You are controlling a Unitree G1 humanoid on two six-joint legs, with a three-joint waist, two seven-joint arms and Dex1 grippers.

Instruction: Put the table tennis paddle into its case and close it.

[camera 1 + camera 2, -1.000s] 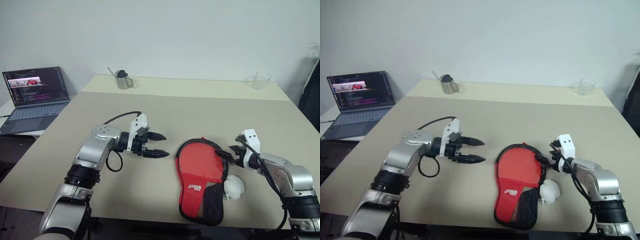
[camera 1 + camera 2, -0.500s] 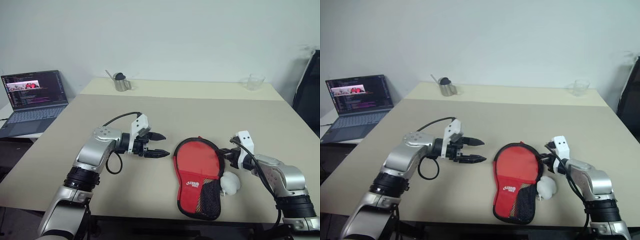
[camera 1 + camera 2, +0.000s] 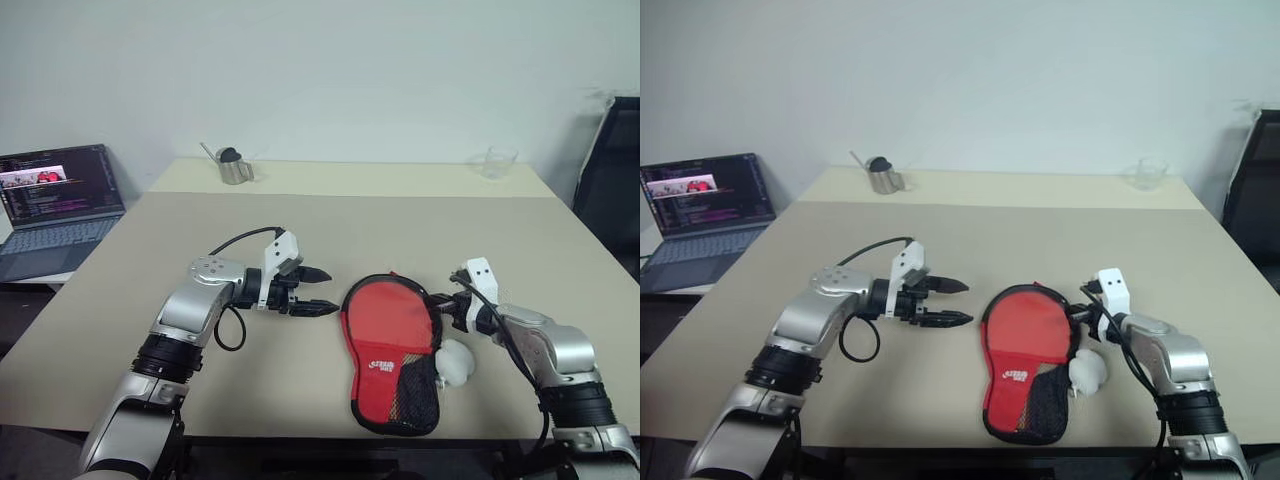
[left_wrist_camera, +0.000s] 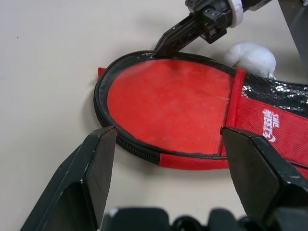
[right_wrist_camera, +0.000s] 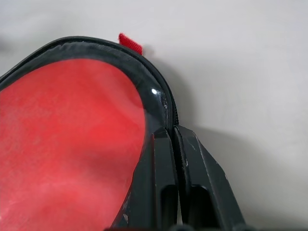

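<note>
Since a second ago the right gripper (image 3: 437,298) has closed its two black fingers and edged in toward the case (image 3: 391,352); its tips are now pressed together at the black zipper rim on the round end, pinched on the edge of the case as far as the right wrist view shows. Over on the other side, the left gripper (image 3: 322,291) has not moved: it hovers just beside the case's rounded end, fingers spread wide with nothing between them, pointing across toward the right arm. Lying flat near the front edge of the table (image 3: 400,220), the case shows its red front facing up, with the black mesh pocket and small white logo toward the narrow end. Whether the red round face is the paddle's rubber or the case's cover, I cannot tell. A small white ball (image 3: 455,364) rests against the case's right side, just below the right gripper. Farther back stand a small metal pitcher (image 3: 233,166) and a clear cup (image 3: 495,161), and an open laptop (image 3: 55,204) sits off to the left.
</note>
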